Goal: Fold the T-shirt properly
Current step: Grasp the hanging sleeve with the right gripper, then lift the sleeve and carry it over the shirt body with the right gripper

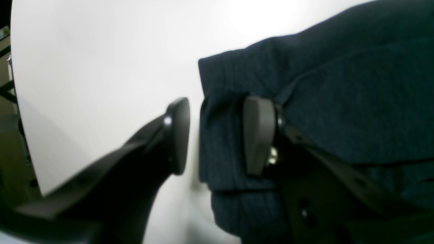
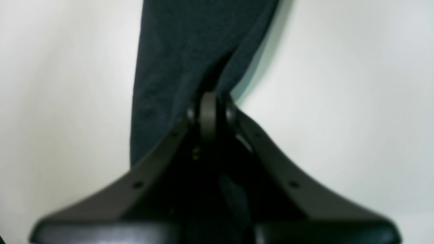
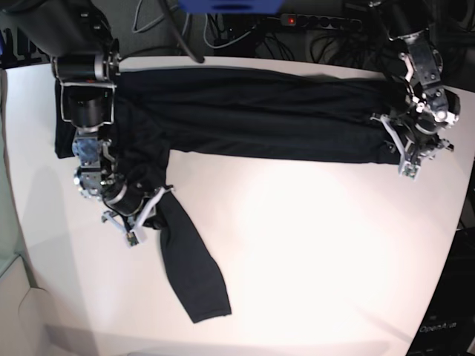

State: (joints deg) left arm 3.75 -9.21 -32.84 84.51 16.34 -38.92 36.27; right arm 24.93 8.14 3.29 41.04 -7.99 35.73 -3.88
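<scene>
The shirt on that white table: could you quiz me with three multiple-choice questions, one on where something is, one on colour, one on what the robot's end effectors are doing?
1. In the base view, where does the T-shirt's loose sleeve lie?
A. Toward the near table edge
B. Off the far edge
C. Rolled on the body

2. What colour is the shirt?
A. Red
B. Black
C. Yellow

3. How do the end effectors stand?
A. Both open
B. Both shut
C. Right end effector shut on cloth, left end effector open

Answers: 1 A, the sleeve trails down toward the table's near side. 2 B, plain dark fabric throughout. 3 C, the right wrist view shows pads pinched together on fabric; the left wrist view shows pads apart around a shirt edge.
</scene>
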